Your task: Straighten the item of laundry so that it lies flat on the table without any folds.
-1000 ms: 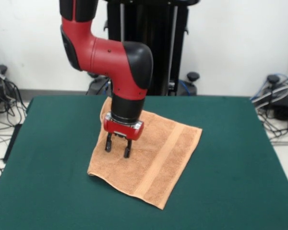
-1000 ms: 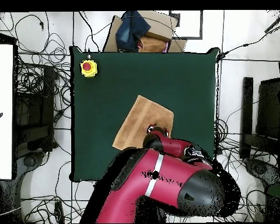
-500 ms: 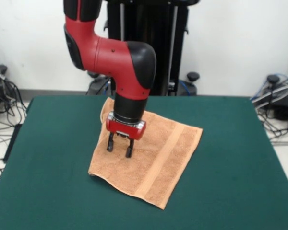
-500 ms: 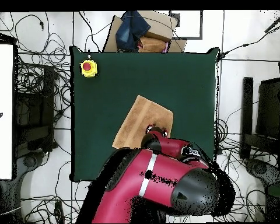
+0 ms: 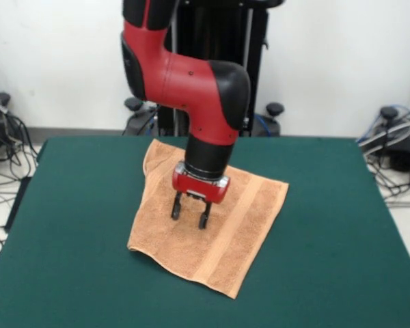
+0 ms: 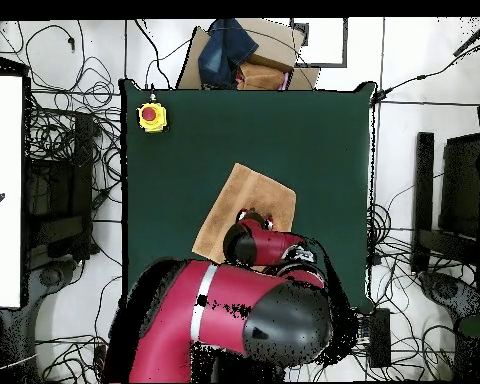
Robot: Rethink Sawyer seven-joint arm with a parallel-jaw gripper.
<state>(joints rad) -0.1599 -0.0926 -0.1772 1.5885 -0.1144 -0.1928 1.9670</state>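
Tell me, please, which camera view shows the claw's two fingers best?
The front view: the claw hangs open over the towel, both dark fingers plainly apart. In the overhead view the arm covers the claw, so only a sliver by the towel shows.

The towel (image 5: 222, 236) is looped terry cloth, rough and matt, with a flatter woven band. The table (image 5: 335, 225) top looks like matt green felt. The arm (image 5: 191, 75) has glossy red and black plastic shells; the gripper (image 5: 189, 217) fingers look matt black
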